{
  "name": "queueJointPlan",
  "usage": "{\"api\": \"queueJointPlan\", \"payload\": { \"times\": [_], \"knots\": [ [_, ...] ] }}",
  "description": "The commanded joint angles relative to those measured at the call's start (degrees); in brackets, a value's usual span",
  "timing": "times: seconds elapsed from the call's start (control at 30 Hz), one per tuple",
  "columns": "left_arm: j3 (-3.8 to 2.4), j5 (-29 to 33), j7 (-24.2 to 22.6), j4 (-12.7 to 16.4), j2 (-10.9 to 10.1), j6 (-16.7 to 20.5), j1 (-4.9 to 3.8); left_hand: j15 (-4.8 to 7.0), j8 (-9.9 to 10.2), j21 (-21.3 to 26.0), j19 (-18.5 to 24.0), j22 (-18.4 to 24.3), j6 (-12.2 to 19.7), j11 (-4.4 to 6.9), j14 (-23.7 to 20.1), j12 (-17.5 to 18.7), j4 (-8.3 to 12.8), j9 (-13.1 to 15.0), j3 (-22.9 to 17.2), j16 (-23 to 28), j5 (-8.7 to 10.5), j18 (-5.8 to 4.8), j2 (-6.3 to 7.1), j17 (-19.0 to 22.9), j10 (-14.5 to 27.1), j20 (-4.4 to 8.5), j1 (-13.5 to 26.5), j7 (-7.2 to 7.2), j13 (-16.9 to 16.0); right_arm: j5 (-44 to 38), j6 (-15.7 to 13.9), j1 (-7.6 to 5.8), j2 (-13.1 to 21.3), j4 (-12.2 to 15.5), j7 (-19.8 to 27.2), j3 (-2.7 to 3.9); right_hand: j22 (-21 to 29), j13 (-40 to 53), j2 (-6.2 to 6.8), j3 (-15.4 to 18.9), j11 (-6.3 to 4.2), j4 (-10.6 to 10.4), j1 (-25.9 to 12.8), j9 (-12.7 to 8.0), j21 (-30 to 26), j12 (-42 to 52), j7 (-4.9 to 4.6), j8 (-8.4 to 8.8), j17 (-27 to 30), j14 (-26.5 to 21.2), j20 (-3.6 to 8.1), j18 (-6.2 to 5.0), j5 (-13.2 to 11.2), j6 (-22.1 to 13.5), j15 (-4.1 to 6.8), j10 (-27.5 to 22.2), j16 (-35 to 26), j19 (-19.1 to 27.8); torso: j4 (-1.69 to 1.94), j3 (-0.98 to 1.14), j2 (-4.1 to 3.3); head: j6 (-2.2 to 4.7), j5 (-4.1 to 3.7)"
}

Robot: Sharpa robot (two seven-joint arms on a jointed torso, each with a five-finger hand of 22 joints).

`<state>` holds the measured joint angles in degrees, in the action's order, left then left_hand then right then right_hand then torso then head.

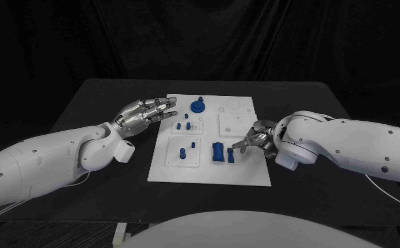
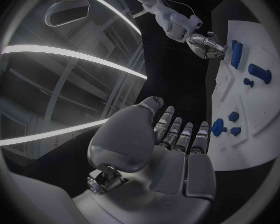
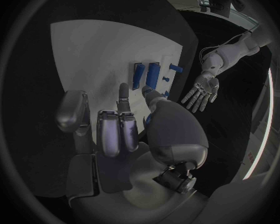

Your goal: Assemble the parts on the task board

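The white rectangular task board (image 1: 241,176) lies in the middle of the black surface (image 1: 100,95). On its far part stands a round blue knobbed part (image 1: 198,106); nearer, left of centre, stand small blue peg parts (image 1: 182,126), and nearer again two more pegs (image 1: 182,152). Two upright blue block parts (image 1: 218,152) stand side by side near the board's front middle. The left hand (image 1: 147,112) lies at the board's left edge, its fingers (image 1: 166,107) over the far corner. The right hand (image 1: 255,137) is over the board's right edge, just right of the blocks
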<state>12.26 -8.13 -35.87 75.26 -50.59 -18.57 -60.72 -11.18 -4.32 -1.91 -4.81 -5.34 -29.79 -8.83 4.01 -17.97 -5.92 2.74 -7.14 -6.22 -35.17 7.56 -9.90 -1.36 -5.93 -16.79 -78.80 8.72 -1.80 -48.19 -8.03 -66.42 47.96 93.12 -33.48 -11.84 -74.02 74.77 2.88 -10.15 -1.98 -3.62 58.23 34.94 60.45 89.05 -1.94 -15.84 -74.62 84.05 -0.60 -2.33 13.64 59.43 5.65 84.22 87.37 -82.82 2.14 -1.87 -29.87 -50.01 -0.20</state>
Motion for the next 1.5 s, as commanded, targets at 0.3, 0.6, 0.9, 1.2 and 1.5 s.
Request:
{"api": "queueJointPlan", "payload": {
  "times": [0.3, 0.6, 0.9, 1.2, 1.5],
  "knots": [
    [-0.05, 0.0, -0.6, 0.1, -0.1, -0.8, 0.09, -0.64, -0.6, -0.8, -0.9, -0.8, -0.3, -0.64, 0.3, -1.0, 0.3, 0.6, -2.4, -1.0, -1.13, 1.41, 0.15, -0.3, 0.0, -0.14, -1.1, 0.44, -0.8, -25.0, -11.2, 1.61, 3.5, 6.7, 13.8, 0.01, -9.5, 15.2, 0.62, 2.0, -1.16, 1.7, 9.2, 10.4, 3.1, 1.0, 0.74, -13.0, -9.7, 4.9, 0.55, -2.58, -2.6, -7.2, 0.75, 5.8, 0.6, -0.9, 0.07, -0.02, 0.03, 0.01, 0.32],
    [-0.05, 0.0, -0.6, 0.2, -0.2, -0.9, 0.11, -0.66, -0.7, -0.8, -1.0, -0.8, -0.5, -0.75, 0.3, -1.1, 0.3, 0.6, -2.6, -1.1, -1.17, 1.3, 0.05, -0.3, -0.1, -0.14, -1.1, 0.51, -0.8, -33.5, -11.1, 4.65, 4.2, 7.0, 14.3, 0.01, -9.8, 15.2, 3.4, 5.3, -3.36, -5.5, 14.8, 30.4, 4.8, 1.0, 3.54, -38.35, -10.4, 5.0, 1.99, -2.38, -6.7, -4.1, 2.49, 5.8, 0.9, -1.0, 0.05, -0.02, -0.07, 0.01, 0.52],
    [-0.05, 0.0, -0.5, 0.1, -0.1, -1.1, 0.13, -0.76, -0.7, -0.9, -1.0, -0.8, -0.6, -0.87, 0.4, -1.3, 0.3, 0.6, -2.8, -1.2, -1.21, 1.15, -0.01, -0.3, -0.3, -0.14, -1.1, 0.61, -0.8, -35.5, -9.5, 5.93, 3.3, 5.7, 13.0, 0.01, -9.8, 15.2, 4.51, 5.8, -3.62, -8.1, 15.5, 34.2, 4.8, 1.0, 3.85, -42.83, -10.4, 5.0, 2.25, -2.41, -7.6, -1.7, 2.67, 5.8, 0.9, -0.9, -0.02, -0.02, -0.03, 0.01, 0.66],
    [-0.05, 0.0, -0.4, 0.1, 0.0, -1.3, 0.17, -0.84, -0.7, -0.9, -1.0, -0.8, -0.7, -1.01, 0.5, -1.3, 0.3, 0.6, -3.0, -1.3, -1.21, 1.04, -0.07, -0.3, -0.3, -0.13, -1.1, 0.67, -0.8, -35.7, -8.8, 6.43, 2.4, 4.7, 12.5, 0.01, -9.7, 15.2, 4.61, 5.8, -3.68, -8.9, 16.0, 34.1, 4.7, 1.0, 3.89, -42.28, -10.2, 4.9, 2.32, -2.43, -7.0, -2.7, 2.74, 5.8, 0.8, -0.8, 0.02, -0.03, -0.05, 0.01, 0.78],
    [-0.05, 0.0, -0.4, -0.2, 0.1, -1.5, 0.28, -0.87, -0.7, -0.9, -1.0, -0.8, -0.7, -1.05, 0.5, -1.3, 0.3, 0.6, -3.1, -1.3, -1.21, 0.99, -0.09, -0.3, -0.4, -0.13, -1.1, 0.69, -0.8, -35.8, -8.4, 6.72, 1.6, 4.0, 11.7, 0.01, -9.7, 15.2, 4.89, 6.0, -3.68, -9.4, 16.1, 34.0, 4.5, 1.0, 3.89, -41.94, -10.1, 4.9, 2.34, -2.46, -7.4, -3.1, 2.75, 5.8, 0.8, -0.8, 0.08, 0.0, -0.05, 0.01, 0.65]
  ]
}}
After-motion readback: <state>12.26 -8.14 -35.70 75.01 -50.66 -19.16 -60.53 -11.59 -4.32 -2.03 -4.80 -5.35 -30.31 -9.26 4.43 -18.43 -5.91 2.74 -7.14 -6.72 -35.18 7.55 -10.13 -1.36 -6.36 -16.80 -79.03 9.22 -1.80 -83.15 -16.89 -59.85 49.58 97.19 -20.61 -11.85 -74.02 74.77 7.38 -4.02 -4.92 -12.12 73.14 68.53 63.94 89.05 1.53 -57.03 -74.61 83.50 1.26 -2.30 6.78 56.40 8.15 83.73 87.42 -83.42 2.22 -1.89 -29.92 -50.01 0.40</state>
